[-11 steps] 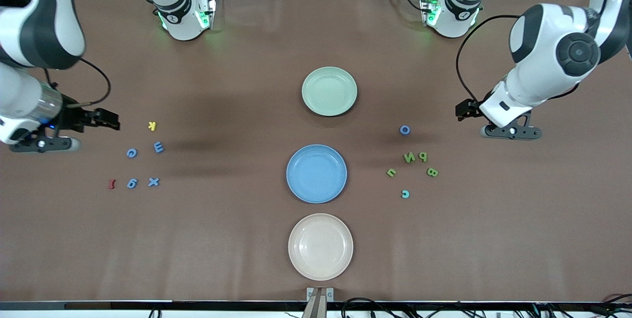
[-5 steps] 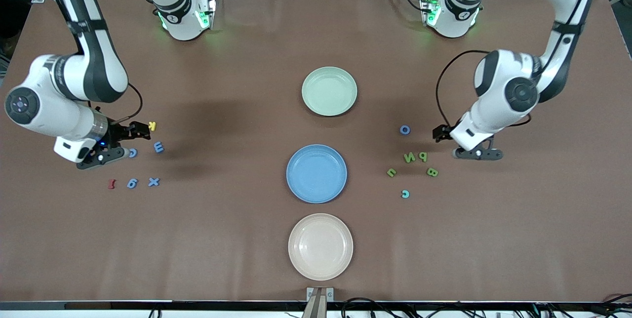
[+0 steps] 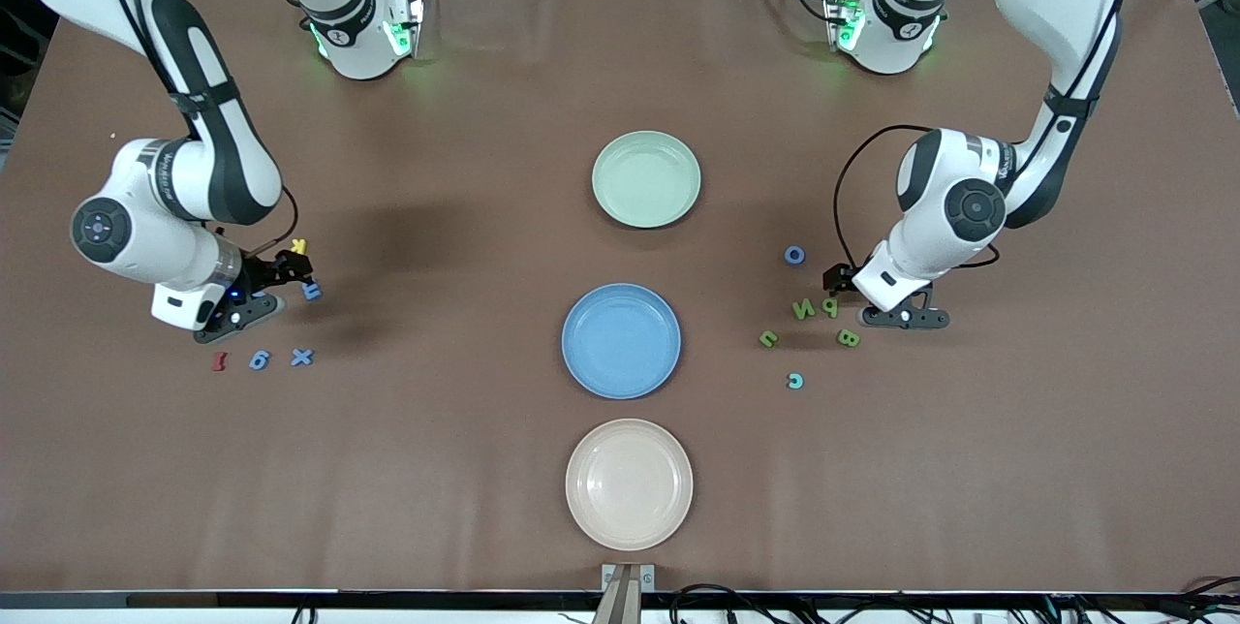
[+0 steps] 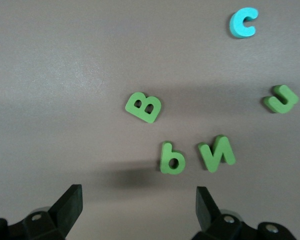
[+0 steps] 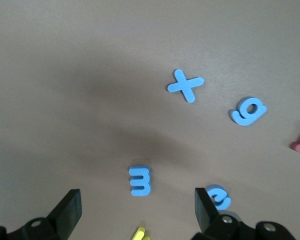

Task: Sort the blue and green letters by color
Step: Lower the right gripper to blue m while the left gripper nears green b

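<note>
Blue letters X, 6 and E lie toward the right arm's end; the G is hidden under that hand in the front view. The right wrist view shows X, 6, E and G. My right gripper is open, low over the table beside E and G. Green N, P, B and U lie toward the left arm's end, and a blue O lies farther from the front camera. The left wrist view shows B, P, N and U. My left gripper is open and empty, beside P.
A green plate, a blue plate and a cream plate stand in a row down the table's middle. A yellow K and a dark red I lie by the blue letters. A teal C lies near the green ones.
Both arms have come down and moved inward toward the letter groups. The right hand now covers the G; the left hand has reached the P. No letter has moved.
</note>
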You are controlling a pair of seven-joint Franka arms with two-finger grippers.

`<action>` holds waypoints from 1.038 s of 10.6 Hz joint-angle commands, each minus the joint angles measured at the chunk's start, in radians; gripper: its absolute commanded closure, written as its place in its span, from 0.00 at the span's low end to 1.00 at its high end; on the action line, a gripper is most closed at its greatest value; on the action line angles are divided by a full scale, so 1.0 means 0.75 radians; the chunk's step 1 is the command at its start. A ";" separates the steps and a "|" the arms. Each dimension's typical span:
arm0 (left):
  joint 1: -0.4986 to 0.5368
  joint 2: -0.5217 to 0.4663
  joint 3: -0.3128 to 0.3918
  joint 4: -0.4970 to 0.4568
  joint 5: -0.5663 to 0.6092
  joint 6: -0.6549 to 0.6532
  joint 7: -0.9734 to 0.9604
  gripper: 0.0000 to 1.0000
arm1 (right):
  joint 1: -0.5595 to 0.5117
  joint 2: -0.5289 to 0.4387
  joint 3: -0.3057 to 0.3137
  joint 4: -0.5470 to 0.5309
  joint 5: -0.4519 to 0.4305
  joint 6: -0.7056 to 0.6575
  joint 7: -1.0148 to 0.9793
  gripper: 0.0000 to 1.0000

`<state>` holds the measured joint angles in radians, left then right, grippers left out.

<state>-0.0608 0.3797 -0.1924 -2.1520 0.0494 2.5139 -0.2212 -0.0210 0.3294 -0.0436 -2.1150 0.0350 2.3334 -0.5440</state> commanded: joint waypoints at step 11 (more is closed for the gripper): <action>-0.025 0.187 0.001 0.069 0.220 0.101 -0.198 0.00 | -0.089 0.123 0.056 -0.217 0.023 0.450 -0.111 0.07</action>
<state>-0.0742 0.4949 -0.1927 -2.1320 0.1777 2.5808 -0.3331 -0.0598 0.4243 -0.0233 -2.2498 0.0350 2.6336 -0.6004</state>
